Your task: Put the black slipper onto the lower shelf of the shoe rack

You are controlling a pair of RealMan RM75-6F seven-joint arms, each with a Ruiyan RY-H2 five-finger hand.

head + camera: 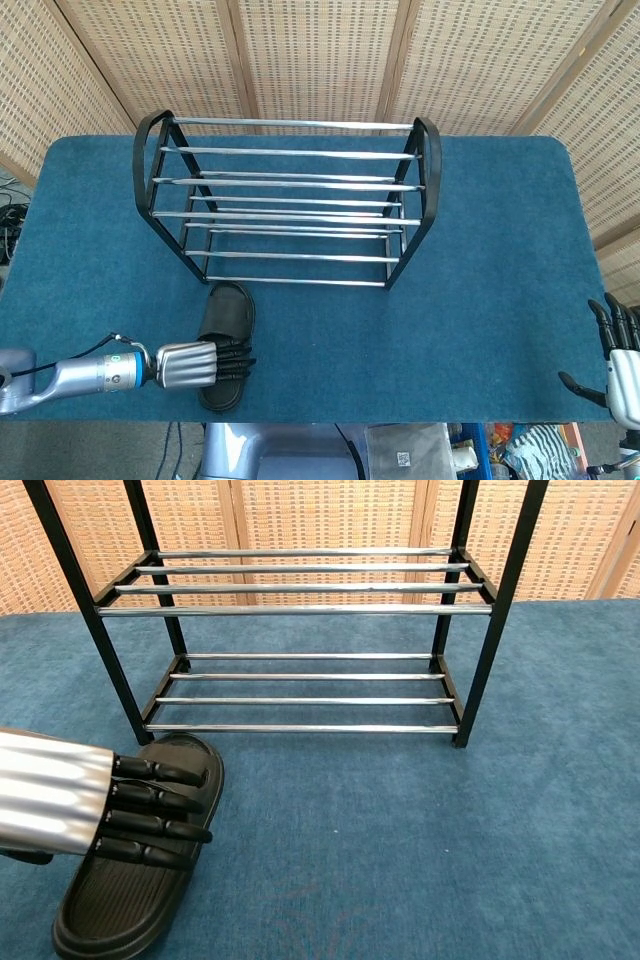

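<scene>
The black slipper [228,318] lies on the blue table top just in front of the shoe rack's left end, toe toward the rack; the chest view shows its heel [115,915] nearest me. My left hand [198,365] reaches in from the left, and its dark fingers [160,810] lie across the slipper's open footbed, slightly bent and apart. No grip on the slipper shows. The black and chrome shoe rack [290,190] is empty, and its lower shelf [300,700] sits low above the table. My right hand [620,352] hovers at the table's near right corner, fingers spread, holding nothing.
The blue carpet-covered table [500,300] ends close behind the slipper's heel in the head view. Woven cane panels [320,50] stand behind the rack. The rack's black end frames [500,610] flank the shelf opening.
</scene>
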